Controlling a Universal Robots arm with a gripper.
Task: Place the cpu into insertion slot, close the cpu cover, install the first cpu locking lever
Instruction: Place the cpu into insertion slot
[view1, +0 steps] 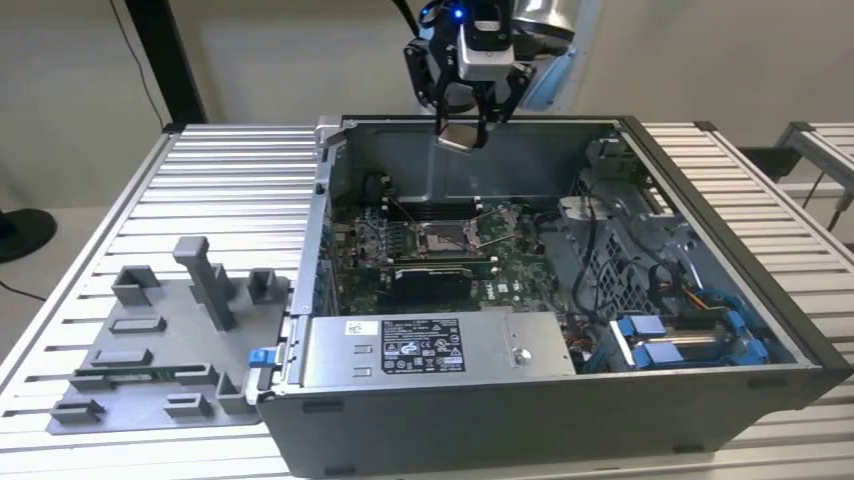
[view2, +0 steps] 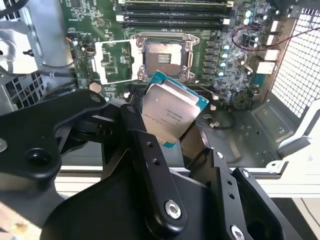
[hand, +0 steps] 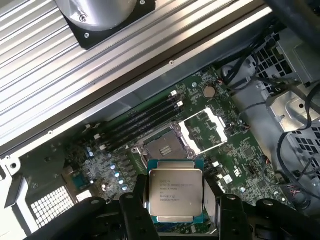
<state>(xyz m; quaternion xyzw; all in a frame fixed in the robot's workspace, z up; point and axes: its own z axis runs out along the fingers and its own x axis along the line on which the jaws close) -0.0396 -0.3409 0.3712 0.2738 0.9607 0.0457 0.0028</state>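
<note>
My gripper hangs above the back wall of the open computer case, shut on the cpu. In both wrist views the cpu sits between the black fingers, its silvery lid facing the cameras and a green edge around it. The insertion slot lies well below on the green motherboard, its dark centre bare. The cpu cover is swung open and lies beside the slot. The gripper is high above both.
The case walls ring the motherboard. A long black block and the power supply lie in front of the slot, with cables and blue drive bays to the exterior view's right. A grey fixture tray sits on the ribbed table.
</note>
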